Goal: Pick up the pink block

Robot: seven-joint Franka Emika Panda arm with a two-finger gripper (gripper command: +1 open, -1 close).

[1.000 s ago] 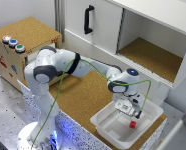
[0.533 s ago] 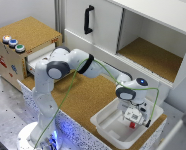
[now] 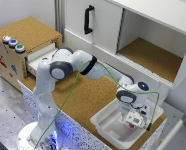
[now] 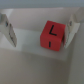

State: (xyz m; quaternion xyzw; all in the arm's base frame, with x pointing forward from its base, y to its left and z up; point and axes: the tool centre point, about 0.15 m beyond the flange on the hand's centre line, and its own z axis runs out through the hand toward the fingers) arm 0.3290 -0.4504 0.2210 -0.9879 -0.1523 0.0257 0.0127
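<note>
The pink block [image 4: 52,35] is a small cube, reddish pink, with a dark mark on the face turned to the wrist camera. It looks rigid and flat-sided, and is probably very light, so it should neither crush nor sag. Its smooth faces could slide if pinched off-centre. The safest hold is likely across two opposite side faces, at about mid-height, with the fingers square to those faces so the cube does not twist out.

The block rests on the pale floor of the white bin [image 3: 107,122], away from the bin's walls as far as the wrist view shows. In the exterior view only a bit of it can be made out, just below the gripper.

The gripper [image 4: 42,31] stands spread wide, with one finger [image 4: 8,31] on one side of the block and the other finger at the opposite edge of the wrist view. Neither touches the block, and it holds nothing.

Seen from outside, the gripper [image 3: 134,120] hangs low inside the bin. The bin sits at the corner of the cork-topped counter [image 3: 85,95].
</note>
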